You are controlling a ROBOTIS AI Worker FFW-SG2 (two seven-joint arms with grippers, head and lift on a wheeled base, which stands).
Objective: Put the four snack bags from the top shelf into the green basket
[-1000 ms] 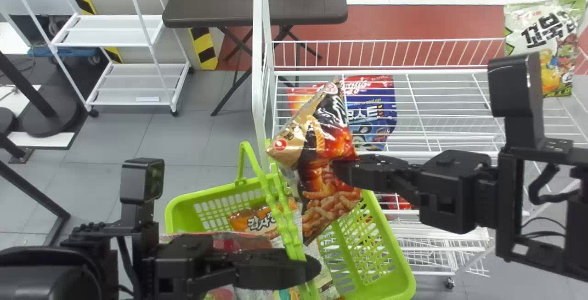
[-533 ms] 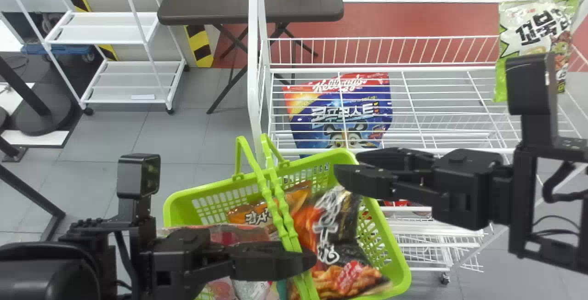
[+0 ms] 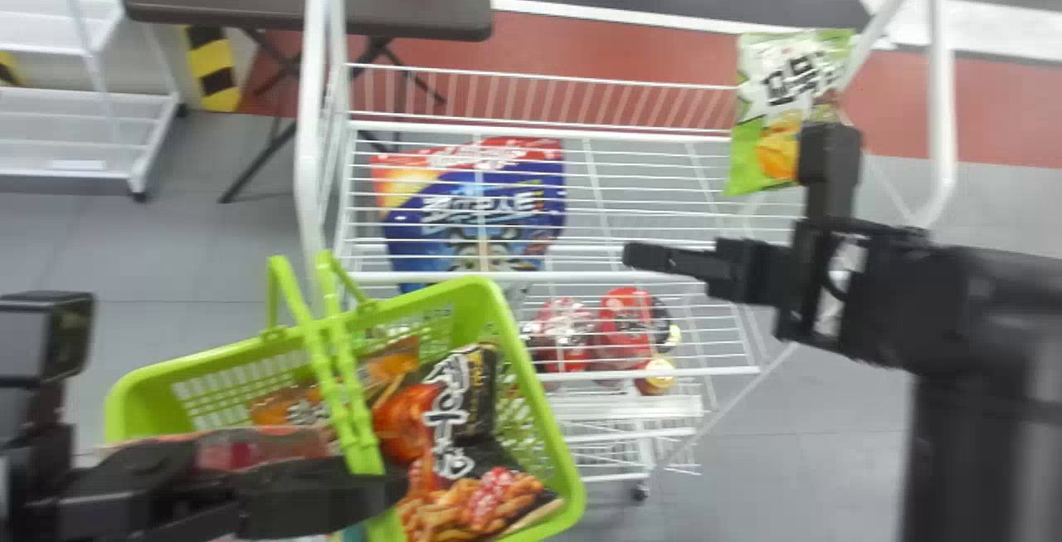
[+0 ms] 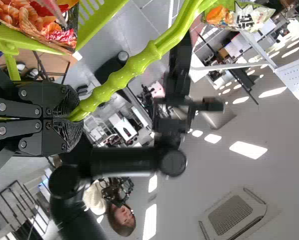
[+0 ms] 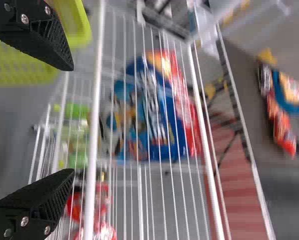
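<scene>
Snack bags [image 3: 452, 442] lie in the green basket [image 3: 489, 301]; the left hand [image 4: 72, 117] is closed on its handles [image 4: 152, 53], presumably to steady its mouth. A green-and-white bag [image 3: 767, 110] stands near the top shelf's [image 3: 581, 277] far right corner, probably the next target for the empty, wide-spread right hand [image 5: 72, 120].

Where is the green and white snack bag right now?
In the head view, the green and white snack bag is at the back of the top shelf, toward its right end, partly hidden by the right arm.
</scene>
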